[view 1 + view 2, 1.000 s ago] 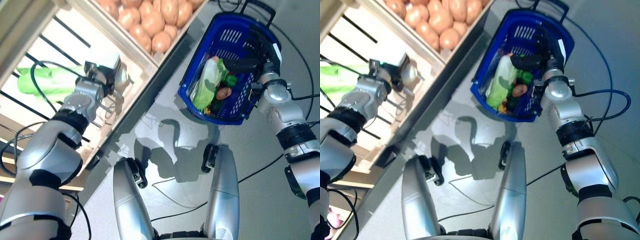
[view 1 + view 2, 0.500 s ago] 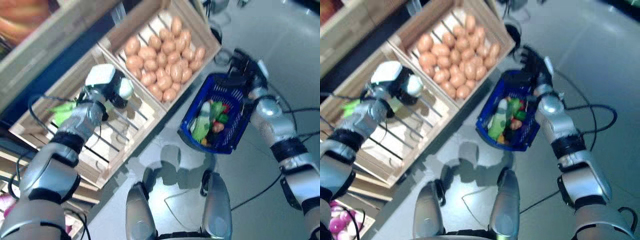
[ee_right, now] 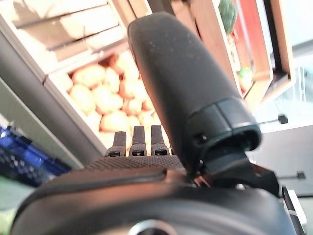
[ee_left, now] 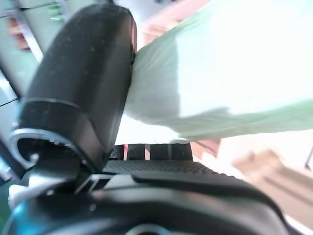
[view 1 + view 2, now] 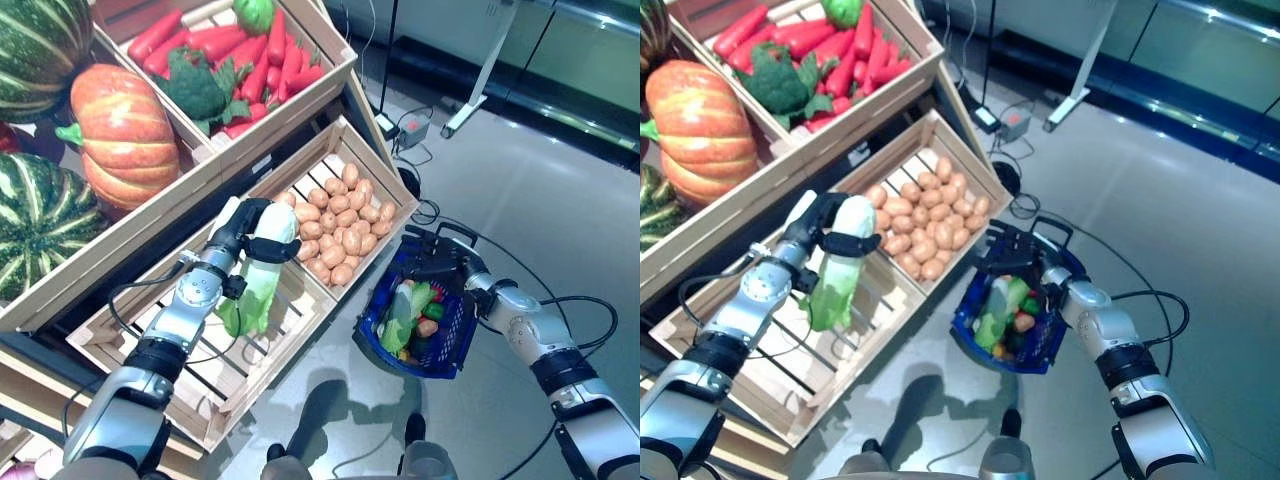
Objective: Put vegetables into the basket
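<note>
My left hand (image 5: 243,224) is shut on a long pale green cabbage (image 5: 261,272) and holds it leaf end down above the slatted lower crate (image 5: 150,340). In the left wrist view my thumb (image 4: 80,88) presses on the cabbage (image 4: 220,68). The blue basket (image 5: 457,335) stands on the floor to the right of the stand. In it lie another pale green cabbage (image 5: 399,312), a green pepper (image 5: 432,311) and a reddish round vegetable (image 5: 428,327). My right hand (image 5: 440,262) is at the basket's far rim with its fingers (image 3: 134,142) straight.
The wooden stand (image 5: 250,140) with tiered crates takes up the left side, its lower crates reaching close to the basket. Grey floor (image 5: 540,200) lies to the right. A small box (image 5: 410,127) with leads sits on the floor behind the basket.
The whole picture has shifted as the camera swung up. My left hand has closed on the cabbage and raised it out of the crate. My right hand stays by the basket.
</note>
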`<state>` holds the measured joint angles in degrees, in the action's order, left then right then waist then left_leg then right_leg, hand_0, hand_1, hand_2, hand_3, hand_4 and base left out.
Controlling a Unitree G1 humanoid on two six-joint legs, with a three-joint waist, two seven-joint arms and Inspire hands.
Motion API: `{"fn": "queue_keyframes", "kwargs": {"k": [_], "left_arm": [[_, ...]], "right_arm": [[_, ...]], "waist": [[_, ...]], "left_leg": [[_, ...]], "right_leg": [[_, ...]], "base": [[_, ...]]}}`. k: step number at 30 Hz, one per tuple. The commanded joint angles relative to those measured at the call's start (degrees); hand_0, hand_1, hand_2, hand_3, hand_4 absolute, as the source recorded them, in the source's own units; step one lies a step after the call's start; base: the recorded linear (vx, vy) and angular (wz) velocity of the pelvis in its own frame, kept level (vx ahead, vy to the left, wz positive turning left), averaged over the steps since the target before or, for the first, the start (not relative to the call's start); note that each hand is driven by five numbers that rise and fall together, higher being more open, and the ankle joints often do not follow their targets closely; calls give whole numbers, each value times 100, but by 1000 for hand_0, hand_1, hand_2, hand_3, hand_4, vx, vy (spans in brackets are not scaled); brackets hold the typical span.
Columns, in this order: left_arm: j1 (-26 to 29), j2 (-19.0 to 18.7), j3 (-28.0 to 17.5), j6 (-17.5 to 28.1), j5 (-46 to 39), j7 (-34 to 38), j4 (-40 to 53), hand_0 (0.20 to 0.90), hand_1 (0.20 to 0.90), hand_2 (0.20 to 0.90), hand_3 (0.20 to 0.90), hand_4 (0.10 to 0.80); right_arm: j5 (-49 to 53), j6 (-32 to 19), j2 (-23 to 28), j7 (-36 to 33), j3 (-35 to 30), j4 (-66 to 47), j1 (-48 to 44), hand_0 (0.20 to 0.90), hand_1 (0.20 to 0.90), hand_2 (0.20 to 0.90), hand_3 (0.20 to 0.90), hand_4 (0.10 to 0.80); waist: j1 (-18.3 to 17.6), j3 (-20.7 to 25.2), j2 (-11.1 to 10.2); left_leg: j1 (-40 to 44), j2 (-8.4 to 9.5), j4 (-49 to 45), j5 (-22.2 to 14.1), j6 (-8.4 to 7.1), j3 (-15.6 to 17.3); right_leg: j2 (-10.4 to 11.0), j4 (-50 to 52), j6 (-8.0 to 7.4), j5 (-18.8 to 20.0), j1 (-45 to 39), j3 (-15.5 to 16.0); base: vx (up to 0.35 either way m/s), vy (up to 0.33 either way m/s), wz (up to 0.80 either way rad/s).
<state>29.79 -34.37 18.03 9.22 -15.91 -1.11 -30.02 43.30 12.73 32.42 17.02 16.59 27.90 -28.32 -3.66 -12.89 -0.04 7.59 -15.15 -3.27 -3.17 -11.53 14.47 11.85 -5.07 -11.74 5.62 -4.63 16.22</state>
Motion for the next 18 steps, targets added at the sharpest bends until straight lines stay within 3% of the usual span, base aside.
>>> {"fn": "queue_keyframes", "kwargs": {"k": [1,8,18], "left_arm": [[202,54,-293,817,-765,33,567,300,300,300,300,400],[202,449,-148,719,-1153,-49,1088,300,300,300,300,400],[125,662,54,544,-1584,-394,1273,300,300,300,300,400]], "right_arm": [[487,102,-190,693,70,-273,14,900,900,900,900,800],[878,302,-391,797,280,-356,-113,900,900,900,900,800],[1086,591,-668,939,542,-712,-251,900,900,900,900,800]], "waist": [[242,1269,-116],[223,1317,-143],[222,1362,-124]], "left_leg": [[-540,271,827,790,177,-238],[-394,244,827,685,215,-233],[-281,235,827,626,215,-225]], "right_leg": [[142,88,-57,-116,7,-39],[91,142,-3,-195,-63,-94],[74,98,1,-209,-147,-121]], "base": [[5,-19,5],[6,-6,2],[18,3,0]]}}
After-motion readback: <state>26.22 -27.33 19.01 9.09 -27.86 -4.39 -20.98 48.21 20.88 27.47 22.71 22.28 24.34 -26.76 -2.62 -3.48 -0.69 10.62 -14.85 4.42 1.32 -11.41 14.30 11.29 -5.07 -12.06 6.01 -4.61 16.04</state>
